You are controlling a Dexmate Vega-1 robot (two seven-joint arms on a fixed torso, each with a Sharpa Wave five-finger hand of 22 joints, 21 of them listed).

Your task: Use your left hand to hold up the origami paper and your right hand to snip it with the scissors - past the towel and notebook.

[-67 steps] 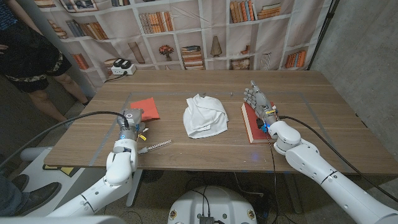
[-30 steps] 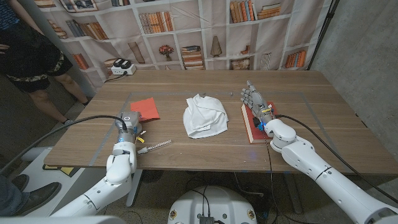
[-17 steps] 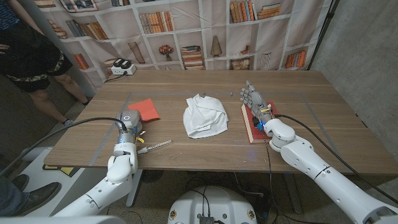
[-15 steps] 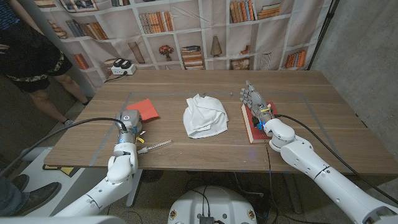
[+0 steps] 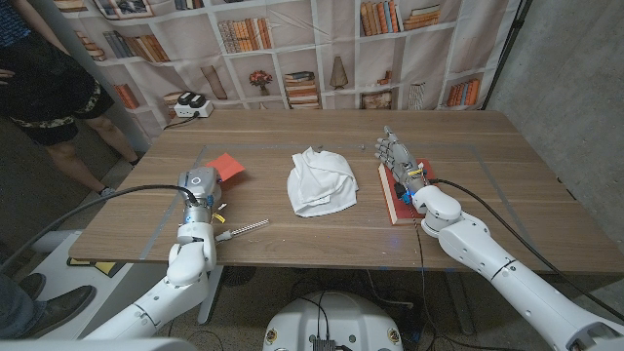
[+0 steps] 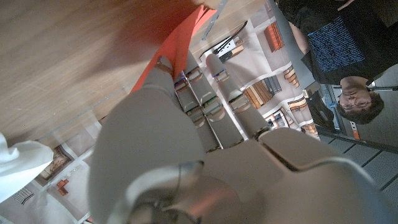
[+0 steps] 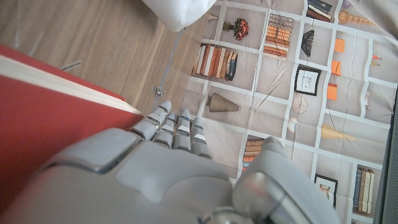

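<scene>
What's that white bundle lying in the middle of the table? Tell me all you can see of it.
It is a white towel, soft cloth by the look of it, crumpled into a loose heap with folds and creases rather than laid flat. It lies on the wooden table about midway between the robot's two arms, with the red origami paper off to one side and the red notebook to the other. Neither hand touches it.

Colours on the wooden table (image 5: 292, 234)
Red-orange origami paper (image 5: 226, 164), white towel (image 5: 320, 181), red notebook (image 5: 395, 195) with pale page edges.
</scene>
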